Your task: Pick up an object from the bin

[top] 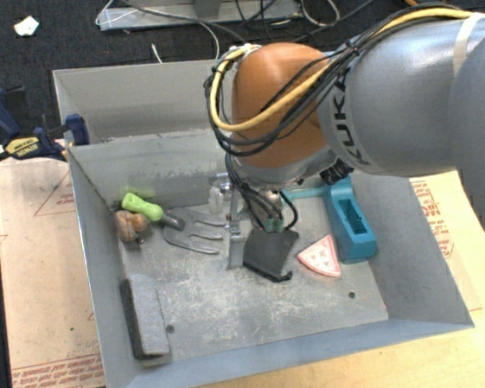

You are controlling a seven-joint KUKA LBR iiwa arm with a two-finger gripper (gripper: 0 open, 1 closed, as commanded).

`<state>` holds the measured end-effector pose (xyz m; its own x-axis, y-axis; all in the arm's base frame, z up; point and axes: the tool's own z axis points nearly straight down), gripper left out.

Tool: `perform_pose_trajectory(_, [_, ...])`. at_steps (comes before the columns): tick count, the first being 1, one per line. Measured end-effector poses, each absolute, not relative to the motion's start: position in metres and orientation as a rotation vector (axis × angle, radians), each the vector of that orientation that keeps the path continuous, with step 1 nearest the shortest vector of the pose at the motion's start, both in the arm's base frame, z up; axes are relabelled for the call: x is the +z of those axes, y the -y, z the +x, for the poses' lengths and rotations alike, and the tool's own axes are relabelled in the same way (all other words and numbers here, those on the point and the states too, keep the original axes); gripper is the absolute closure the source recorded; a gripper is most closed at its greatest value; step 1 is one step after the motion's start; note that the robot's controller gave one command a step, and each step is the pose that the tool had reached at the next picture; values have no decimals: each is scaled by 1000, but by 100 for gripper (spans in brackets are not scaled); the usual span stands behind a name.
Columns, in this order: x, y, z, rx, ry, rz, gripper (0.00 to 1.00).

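My gripper (233, 258) hangs under the orange wrist cover in the middle of the bin, its metal tip down near the floor. A black squarish pad-like thing (269, 255) lies tilted right beside it, touching or nearly so. To the left, the metal tines of a green-handled utensil (190, 234) point toward the gripper. A pink triangular piece (321, 259) lies just right of the black thing. Further right lies a blue oblong block (351, 220).
A brown rounded knob (129, 225) sits by the green handle (142, 205) near the left wall. A long grey block (143, 317) lies along the front-left wall. The arm and its cables cover the bin's back right.
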<state>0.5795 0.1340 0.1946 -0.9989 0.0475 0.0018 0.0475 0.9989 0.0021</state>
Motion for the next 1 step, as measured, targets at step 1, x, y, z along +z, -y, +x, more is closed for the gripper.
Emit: perform_pose_trajectory(1, [151,-114,605,-8,3147,14,0])
